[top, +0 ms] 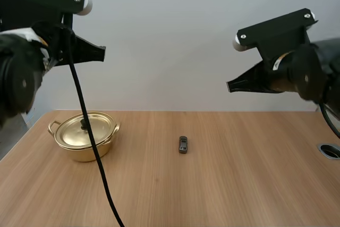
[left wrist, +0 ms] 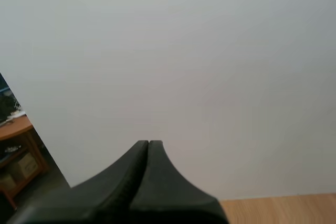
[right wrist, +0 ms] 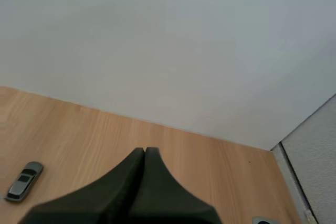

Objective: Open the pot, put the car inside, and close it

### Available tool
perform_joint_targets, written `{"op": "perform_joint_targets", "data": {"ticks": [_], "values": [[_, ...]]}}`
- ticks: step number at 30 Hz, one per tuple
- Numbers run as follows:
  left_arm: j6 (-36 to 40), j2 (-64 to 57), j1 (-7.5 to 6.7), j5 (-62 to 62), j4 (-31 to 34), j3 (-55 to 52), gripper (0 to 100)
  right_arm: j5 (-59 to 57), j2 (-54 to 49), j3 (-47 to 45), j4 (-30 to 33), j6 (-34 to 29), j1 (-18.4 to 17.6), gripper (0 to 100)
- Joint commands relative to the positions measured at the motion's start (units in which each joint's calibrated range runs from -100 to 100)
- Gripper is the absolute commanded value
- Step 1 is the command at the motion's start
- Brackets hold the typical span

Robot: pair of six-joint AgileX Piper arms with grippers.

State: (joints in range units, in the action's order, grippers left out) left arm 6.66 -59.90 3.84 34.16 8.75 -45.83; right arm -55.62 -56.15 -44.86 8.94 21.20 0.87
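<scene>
The left gripper (top: 103, 53) hangs high above the table (top: 239, 184), its two black fingers pressed together into one dark wedge and holding nothing. Well below its tip stands the gold pot (top: 85, 142). Its lid (top: 85, 130) sits squarely on the rim, with the dark knob (top: 84, 125) on top, so whatever is inside is hidden. The pot's two loop handles stick out to either side.

To the right of the pot and well apart from it, the small grey car (top: 183, 144) rests on its wheels on the bare wood. Its long axis runs from the near edge of the table towards the far edge, tilted only slightly. Which end is the front cannot be told. The car lies between the two grippers and far beneath both, touched by neither. It is below the right gripper's tip, off to that gripper's left side.

The right gripper (top: 229, 85) is also raised high. Its fingers lie closed against each other on nothing, and the tip points across towards the left arm.
</scene>
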Motion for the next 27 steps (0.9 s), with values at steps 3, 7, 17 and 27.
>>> {"op": "perform_joint_targets", "data": {"ticks": [3,7,17,27], "values": [[1.87,18.79,0.42,49.55,0.07,9.38,0,-34.23,21.82,19.25,-32.88,12.7,0.0,0],[1.76,18.82,0.77,50.55,2.6,9.38,11,-34.66,21.82,19.25,-29.55,12.7,0.0,0],[-5.43,24.87,0.77,58.83,1.85,9.38,100,-37.54,21.82,19.25,-29.25,17.23,0.0,100],[-3.38,28.24,0.77,47.91,0.94,8.46,100,-37.36,21.82,19.25,-29.86,16.92,0.0,100]]}}
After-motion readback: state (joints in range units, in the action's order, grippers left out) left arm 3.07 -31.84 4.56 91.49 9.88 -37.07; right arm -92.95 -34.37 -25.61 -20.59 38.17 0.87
